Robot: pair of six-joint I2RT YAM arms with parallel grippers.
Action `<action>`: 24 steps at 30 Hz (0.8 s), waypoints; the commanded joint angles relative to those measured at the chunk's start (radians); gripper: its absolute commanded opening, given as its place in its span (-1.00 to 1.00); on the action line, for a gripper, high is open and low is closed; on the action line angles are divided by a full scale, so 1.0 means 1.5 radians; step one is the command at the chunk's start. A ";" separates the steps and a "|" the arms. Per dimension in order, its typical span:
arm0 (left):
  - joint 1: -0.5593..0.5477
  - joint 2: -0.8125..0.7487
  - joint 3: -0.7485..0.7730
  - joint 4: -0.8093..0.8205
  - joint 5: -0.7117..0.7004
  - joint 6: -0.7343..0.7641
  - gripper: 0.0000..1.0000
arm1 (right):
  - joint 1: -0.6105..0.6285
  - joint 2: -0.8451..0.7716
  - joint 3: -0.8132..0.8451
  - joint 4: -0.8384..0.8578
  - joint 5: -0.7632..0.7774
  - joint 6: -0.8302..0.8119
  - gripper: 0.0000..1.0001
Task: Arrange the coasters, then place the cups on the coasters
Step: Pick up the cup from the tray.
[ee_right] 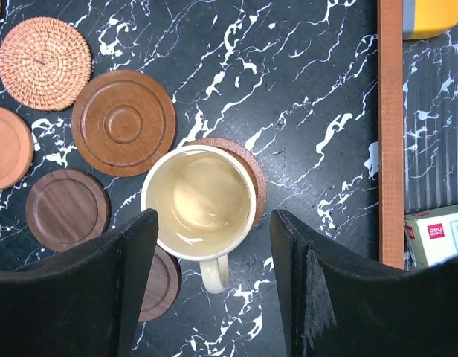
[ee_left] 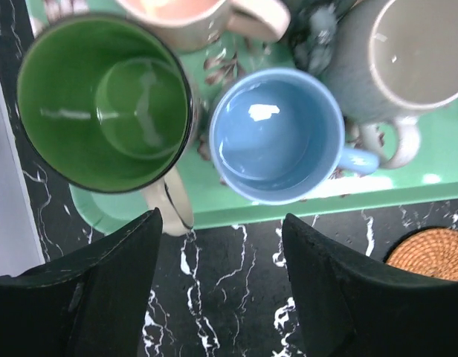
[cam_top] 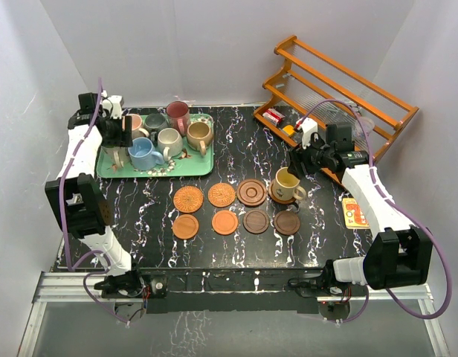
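Our left tool (ee_left: 221, 217) hangs over the near edge of the green tray (cam_top: 140, 172), which sits at the far left of the black marbled desk (cam_top: 236, 141). Its fingers are spread with nothing between them, only tray rim and desk showing in the gap. Just beyond its fingertips stand the green mug (ee_left: 102, 104) and the light blue mug (ee_left: 277, 134), side by side in the tray. The pink mug (ee_left: 184, 15), grey-teal mug (cam_top: 155, 121), maroon mug (cam_top: 178, 113), cream-white mug (cam_top: 169, 140) and tan mug (cam_top: 199, 134) share that tray. Our right tool (ee_right: 214, 216) hovers above the yellow-cream mug (ee_right: 199, 201), its fingers parted to either side of it; desk shows between the mug's rim and one finger, so we see no grip. That mug stands upright on a dark brown coaster (ee_right: 251, 167), its handle towards the tool. That coaster ends the far row, which runs from the left: woven coaster (cam_top: 188, 198), second woven coaster (cam_top: 221, 194), grooved brown coaster (cam_top: 251, 192). The near row holds two smooth orange-tan coasters (cam_top: 185, 226) (cam_top: 224, 222) and two dark wood coasters (cam_top: 256, 221) (cam_top: 286, 222), all bare. A wooden rack (cam_top: 340, 82) lies tilted at the far right.
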 commanded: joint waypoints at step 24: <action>0.000 0.015 -0.034 0.059 0.013 -0.012 -0.01 | 0.003 -0.021 -0.028 0.051 -0.021 0.002 0.21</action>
